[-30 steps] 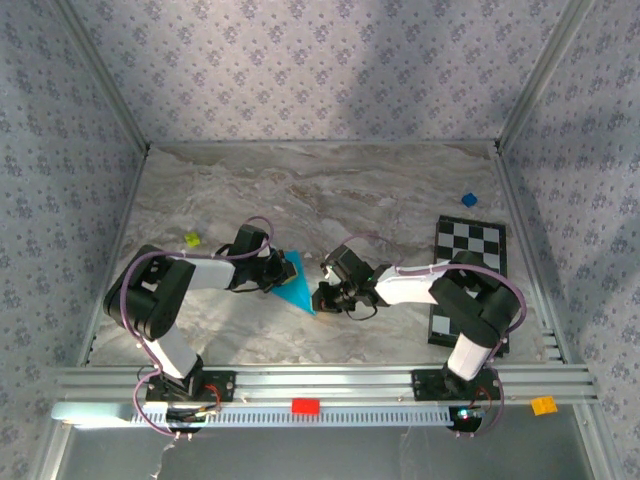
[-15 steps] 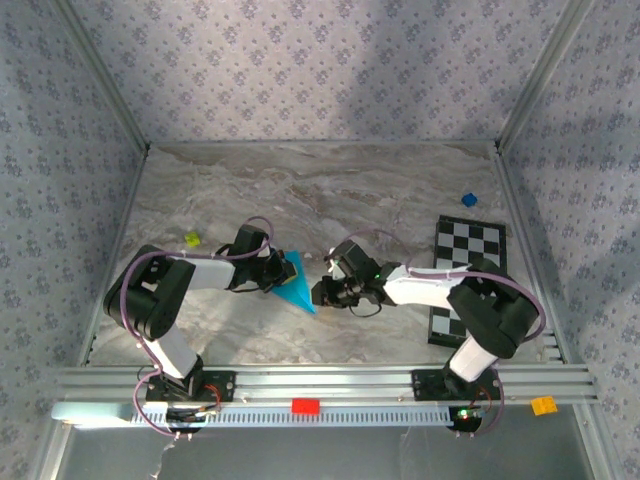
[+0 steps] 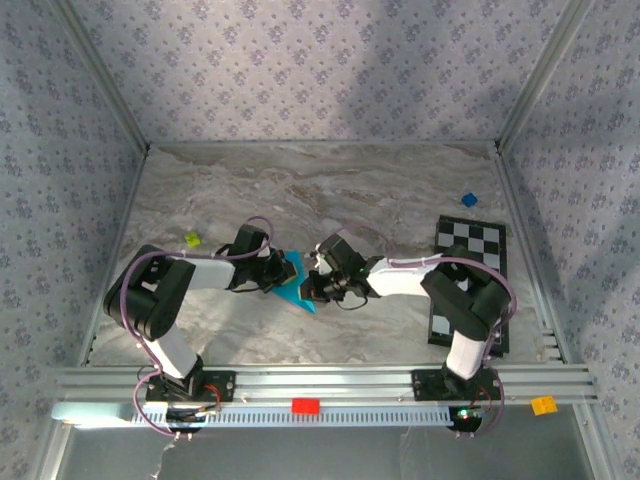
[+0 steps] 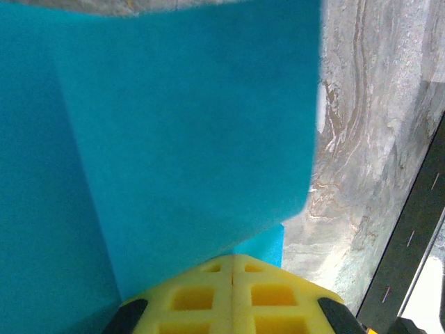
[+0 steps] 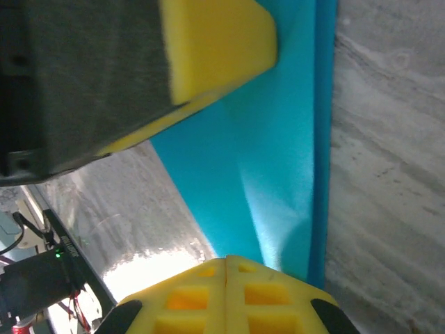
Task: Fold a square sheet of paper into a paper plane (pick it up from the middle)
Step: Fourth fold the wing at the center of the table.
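Observation:
The square sheet of paper (image 3: 299, 298) is bright cyan, folded to a pointed shape, and sits mid-table between my two grippers. My left gripper (image 3: 279, 275) is shut on its left side. In the left wrist view the paper (image 4: 181, 125) spreads out from the closed yellow fingertips (image 4: 208, 296), with my left gripper (image 4: 233, 259) pinching it. My right gripper (image 3: 311, 287) is shut and empty over the paper's right edge. In the right wrist view the paper (image 5: 271, 160) runs beneath the closed tips of my right gripper (image 5: 227, 261). The left gripper's yellow pad (image 5: 215, 42) shows at the top.
A black-and-white checkered board (image 3: 470, 262) lies at the right under the right arm. A tiny dark blue cube (image 3: 469, 199) sits behind it. A small yellow-green piece (image 3: 192, 239) lies at the left. The metal rail (image 3: 320, 382) runs along the near edge.
My right gripper has moved left up to the paper, staying shut. The left gripper has stayed in place, shut on the paper.

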`<move>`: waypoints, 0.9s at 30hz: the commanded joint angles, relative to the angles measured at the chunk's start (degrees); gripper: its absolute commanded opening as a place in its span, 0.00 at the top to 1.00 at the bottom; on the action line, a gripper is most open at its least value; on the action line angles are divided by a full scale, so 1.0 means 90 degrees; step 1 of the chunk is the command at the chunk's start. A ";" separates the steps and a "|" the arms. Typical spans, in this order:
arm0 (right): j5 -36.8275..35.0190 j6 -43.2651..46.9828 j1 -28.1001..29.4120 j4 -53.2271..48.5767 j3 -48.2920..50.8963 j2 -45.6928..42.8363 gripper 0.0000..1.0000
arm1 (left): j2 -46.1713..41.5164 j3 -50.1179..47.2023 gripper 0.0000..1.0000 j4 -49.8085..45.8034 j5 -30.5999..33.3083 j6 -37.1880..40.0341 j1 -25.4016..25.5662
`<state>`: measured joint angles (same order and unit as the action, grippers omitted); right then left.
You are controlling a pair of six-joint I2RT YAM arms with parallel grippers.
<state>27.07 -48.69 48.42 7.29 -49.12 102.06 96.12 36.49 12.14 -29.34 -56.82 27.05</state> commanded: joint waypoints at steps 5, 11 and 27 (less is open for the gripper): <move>0.0126 -0.0218 0.0126 0.0267 0.0556 0.0151 0.94 | 0.0215 -0.0080 1.00 -0.0322 0.0243 0.0131 -0.0037; 0.0116 -0.0274 0.0215 0.0479 0.0977 -0.0036 0.94 | 0.0208 -0.0080 1.00 -0.0363 0.0283 0.0126 -0.0037; -0.0098 -0.0225 0.0293 0.0426 0.1625 -0.0627 0.94 | 0.0219 -0.0089 1.00 -0.0387 0.0307 0.0102 -0.0040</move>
<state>26.24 -50.57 50.39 16.56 -36.64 96.92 96.18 36.49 11.81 -30.24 -56.82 27.11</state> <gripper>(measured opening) 0.068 0.043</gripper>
